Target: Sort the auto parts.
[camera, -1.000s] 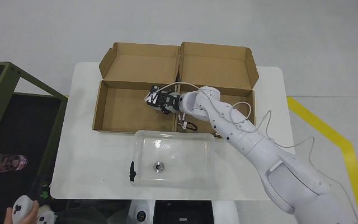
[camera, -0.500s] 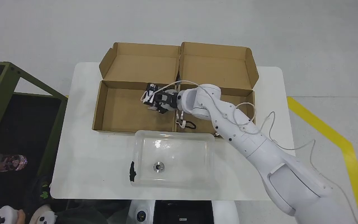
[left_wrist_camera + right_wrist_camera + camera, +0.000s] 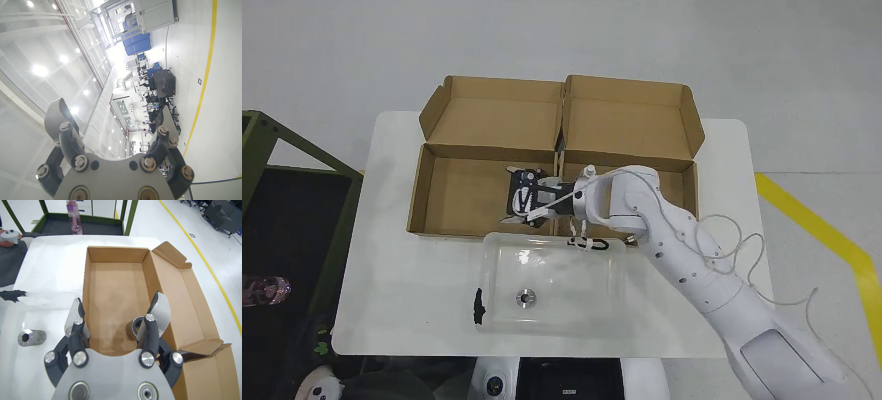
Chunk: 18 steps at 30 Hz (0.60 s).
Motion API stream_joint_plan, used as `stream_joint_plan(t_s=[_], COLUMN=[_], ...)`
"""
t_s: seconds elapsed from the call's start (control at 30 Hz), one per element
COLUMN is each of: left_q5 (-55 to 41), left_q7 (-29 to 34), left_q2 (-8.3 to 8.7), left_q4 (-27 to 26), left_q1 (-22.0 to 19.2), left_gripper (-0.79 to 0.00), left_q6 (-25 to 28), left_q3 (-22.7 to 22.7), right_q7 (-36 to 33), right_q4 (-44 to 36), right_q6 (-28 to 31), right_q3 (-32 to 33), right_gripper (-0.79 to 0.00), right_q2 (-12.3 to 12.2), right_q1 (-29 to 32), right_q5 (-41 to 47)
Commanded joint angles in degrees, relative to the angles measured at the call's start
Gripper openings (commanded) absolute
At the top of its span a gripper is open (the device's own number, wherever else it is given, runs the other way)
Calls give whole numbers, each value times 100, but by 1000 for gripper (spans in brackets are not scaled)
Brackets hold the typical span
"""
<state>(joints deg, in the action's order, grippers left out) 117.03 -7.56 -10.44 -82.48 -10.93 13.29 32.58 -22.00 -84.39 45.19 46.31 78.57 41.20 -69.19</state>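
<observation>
Two open boxes [image 3: 667, 185] stand side by side on the worktop [image 3: 392, 260], with a clear tray [image 3: 602, 300] before them. Over the left box [image 3: 457, 195] hangs the right pincer [image 3: 118, 297], its jaws spread wide and holding nothing. A ring part [image 3: 134, 327] lies on the floor of this box, just beside one finger; whether they touch I cannot tell. So the placing step seems finished for this part. One metal cylinder [image 3: 31, 334] lies in the tray, and a black part [image 3: 478, 307] sits at its rim. The next move, I think, calls for lifting clear of the box wall and going to the cylinder, which may roll. The left pincer [image 3: 112, 105] is released too and points out across the room.
</observation>
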Motion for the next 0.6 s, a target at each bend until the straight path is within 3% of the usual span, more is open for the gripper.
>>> stream_joint_plan(t_s=[0.0, 0.23, 0.57], left_q5=[0, 0, 0], left_q7=[0, 0, 0], left_q2=[0, 0, 0], left_q4=[0, 0, 0], left_q1=[0, 0, 0], left_gripper=[0, 0, 0], left_q6=[0, 0, 0], left_q3=[0, 0, 0], right_q7=[-26, -182, -285], right_q4=[-356, -1222, -1669], right_q6=[125, 466, 768], right_q3=[128, 473, 637], right_gripper=[-169, -163, -166], right_q2=[-70, -283, -454], right_q1=[220, 972, 1588], right_q5=[-45, -212, -341])
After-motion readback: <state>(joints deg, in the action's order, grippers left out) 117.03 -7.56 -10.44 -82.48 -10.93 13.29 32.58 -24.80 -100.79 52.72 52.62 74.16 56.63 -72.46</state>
